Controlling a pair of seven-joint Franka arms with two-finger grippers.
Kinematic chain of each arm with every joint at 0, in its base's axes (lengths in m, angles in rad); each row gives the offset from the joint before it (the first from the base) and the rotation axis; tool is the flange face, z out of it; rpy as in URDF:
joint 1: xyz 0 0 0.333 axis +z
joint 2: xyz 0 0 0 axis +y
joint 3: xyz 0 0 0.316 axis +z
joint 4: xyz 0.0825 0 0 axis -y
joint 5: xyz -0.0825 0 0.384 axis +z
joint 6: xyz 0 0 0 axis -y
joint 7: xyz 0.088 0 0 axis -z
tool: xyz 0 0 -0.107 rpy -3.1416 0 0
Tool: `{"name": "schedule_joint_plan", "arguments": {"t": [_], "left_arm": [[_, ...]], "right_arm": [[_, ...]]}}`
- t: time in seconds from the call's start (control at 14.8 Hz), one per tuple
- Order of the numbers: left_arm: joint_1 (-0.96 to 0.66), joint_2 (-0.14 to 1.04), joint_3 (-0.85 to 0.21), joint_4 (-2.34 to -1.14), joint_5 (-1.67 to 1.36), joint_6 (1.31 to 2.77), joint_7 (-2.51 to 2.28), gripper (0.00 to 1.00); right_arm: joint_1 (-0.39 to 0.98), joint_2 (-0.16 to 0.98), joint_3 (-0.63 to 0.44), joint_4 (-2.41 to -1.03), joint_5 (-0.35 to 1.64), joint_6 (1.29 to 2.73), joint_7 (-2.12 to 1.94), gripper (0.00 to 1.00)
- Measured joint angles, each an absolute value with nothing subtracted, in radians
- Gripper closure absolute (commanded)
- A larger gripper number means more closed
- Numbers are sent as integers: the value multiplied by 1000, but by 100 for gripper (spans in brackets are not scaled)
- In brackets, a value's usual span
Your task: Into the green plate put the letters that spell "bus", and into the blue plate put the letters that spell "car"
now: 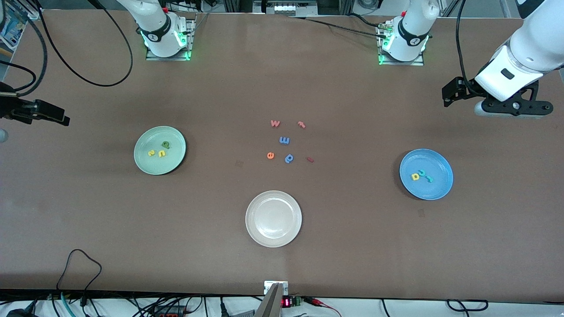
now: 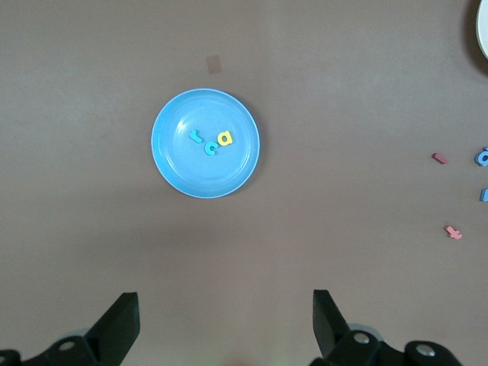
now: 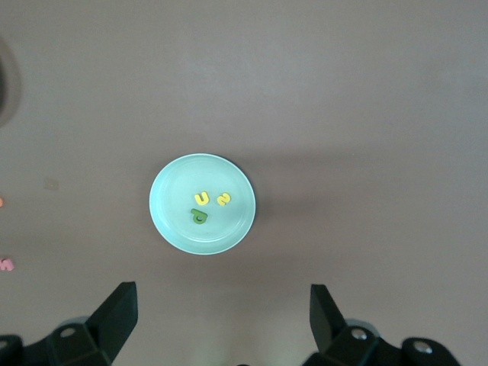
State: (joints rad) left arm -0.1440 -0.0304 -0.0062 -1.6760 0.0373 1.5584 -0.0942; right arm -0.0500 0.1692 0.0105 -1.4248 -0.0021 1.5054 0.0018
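Three plates sit on the table: one green plate point(image 1: 145, 145), one blue plate point(image 1: 440, 187), one white plate point(image 1: 264, 235). Three foam letters lie in the green one, three in the blue. Six loose foam pieces lie between them, the white plate holding none.

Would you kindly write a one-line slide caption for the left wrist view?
Open left claw above the table, looking down on the blue plate holding the yellow a, light-blue c and teal r.
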Motion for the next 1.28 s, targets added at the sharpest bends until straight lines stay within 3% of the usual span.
{"name": "schedule_joint_plan", "arguments": {"t": [0.34,0.74,1.28], "left_arm": [[-144,-30,-6,-1676,37,1558,-94,0],[-144,-27,-6,-1676,37,1558,-94,0],[-144,-27,-10,-1676,37,1558,-94,0]], "right_arm": [[-1,107,-49,-1538,-7,1602,2,0],[2,18,-56,-1647,-7,1612,-9,0],[3,-2,-57,-1666,-7,1612,-14,0]]}}
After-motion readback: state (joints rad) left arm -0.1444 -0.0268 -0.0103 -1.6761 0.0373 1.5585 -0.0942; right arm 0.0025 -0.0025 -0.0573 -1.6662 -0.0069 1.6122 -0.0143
